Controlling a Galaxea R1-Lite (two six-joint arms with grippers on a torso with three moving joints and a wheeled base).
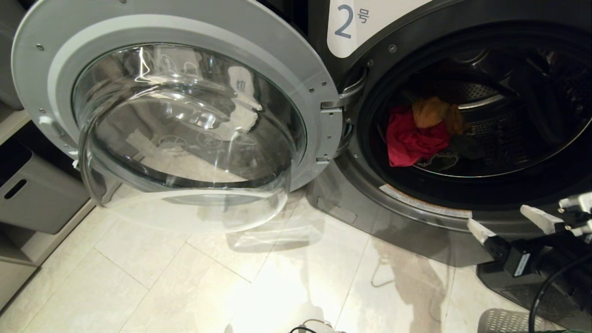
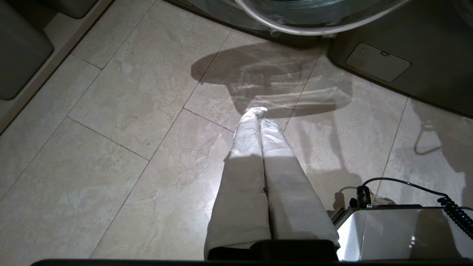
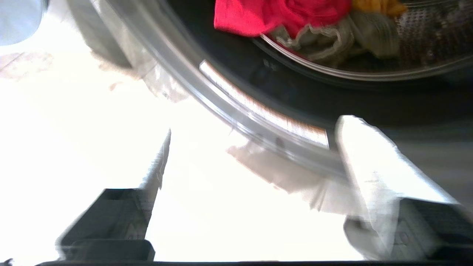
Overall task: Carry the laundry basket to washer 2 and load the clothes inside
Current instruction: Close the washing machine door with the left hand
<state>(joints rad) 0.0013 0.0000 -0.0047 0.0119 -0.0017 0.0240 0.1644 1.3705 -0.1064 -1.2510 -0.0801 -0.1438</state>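
Inside the drum of the dark grey front-load washer 2 [image 1: 462,115], the red, orange and grey clothes [image 1: 416,138] are lying, far beyond the right gripper [image 1: 504,221], which is hovering wide open and empty near its lower rim.

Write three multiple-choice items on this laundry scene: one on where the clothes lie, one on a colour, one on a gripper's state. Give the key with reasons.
1. Where are the clothes?
A. on the floor
B. inside the drum of washer 2
C. hanging on the door

2. What colour is the cloth nearest the drum's opening?
A. red
B. blue
C. white

3. How does the right gripper stand?
A. shut on a cloth
B. shut and empty
C. open and empty

Key: 1 B, the bundle lies behind the door opening; 2 A, the red cloth lies foremost; 3 C, its fingers are spread apart below the drum's rim with nothing between them.
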